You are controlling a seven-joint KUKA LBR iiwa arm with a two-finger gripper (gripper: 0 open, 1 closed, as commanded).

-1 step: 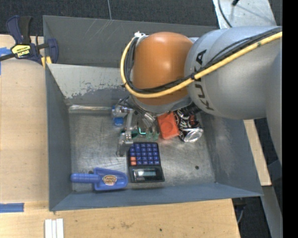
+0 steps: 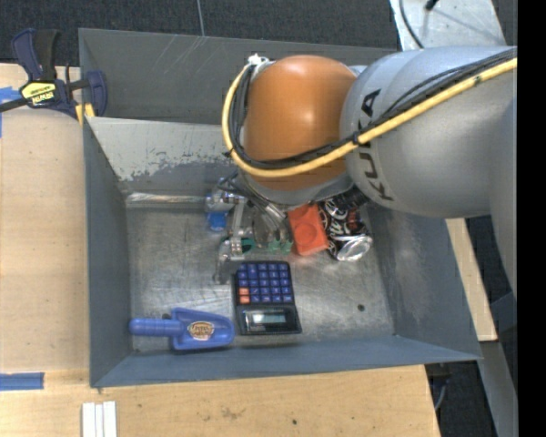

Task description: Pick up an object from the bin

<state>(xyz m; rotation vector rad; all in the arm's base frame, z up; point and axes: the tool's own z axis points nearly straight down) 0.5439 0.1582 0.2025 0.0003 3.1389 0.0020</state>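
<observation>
Camera view is read from the far side, where the sloped wall of the grey bin (image 2: 105,271) funnels loose things down onto a flat floor. Near the front left corner a blue plastic tool (image 2: 184,329) with a round yellow label is laid flat, well apart from the gripper and so unlikely to be the target.

Toward the middle, the gripper (image 2: 235,255) is lowered close to the floor, just behind the rear edge of a dark calculator (image 2: 267,297) with blue keys, which is laid flat with its display toward the front wall. Whether the gripper is apart or together cannot be told, and nothing is seen clamped in it. The calculator is judged the likeliest thing to be picked, being nearest, though contact with it cannot be confirmed. Its flat, low shape is judged awkward to grasp from above.

Just to the right of the gripper an orange block (image 2: 308,229) is seen, and touching it a crushed can (image 2: 348,231) in black, red and white. Both are partly hidden under the orange wrist cover (image 2: 296,107), around which a yellow cable (image 2: 419,98) is routed.
</observation>
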